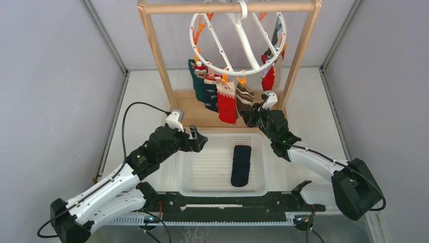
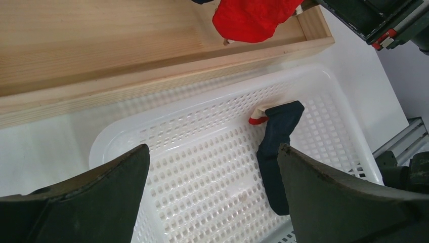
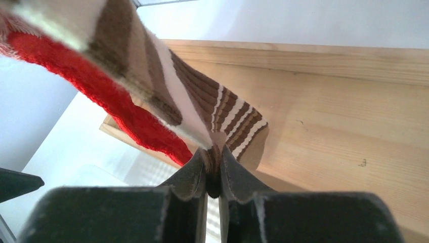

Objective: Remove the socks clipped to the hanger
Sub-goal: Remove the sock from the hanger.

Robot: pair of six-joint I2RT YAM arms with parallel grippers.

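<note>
Right wrist view: the brown-and-cream striped sock [image 3: 227, 116] was pinched at a fold in its side by the right gripper [image 3: 212, 157], fingers pressed together on the ribbed knit.
The sock hung from an orange clip [image 1: 242, 79] on the round white hanger [image 1: 246, 43], just beside a red sock [image 1: 227, 106]. With soft, stretchy fabric in a springy plastic clip, a steady downward pull in line with the clip looked best, so the ring would not swing on the wooden rack [image 1: 157, 55]. The left gripper [image 2: 212, 149] had its fingers wide apart above the perforated white basket [image 1: 222, 192], where a navy sock [image 1: 241, 164] lay flat.
</note>
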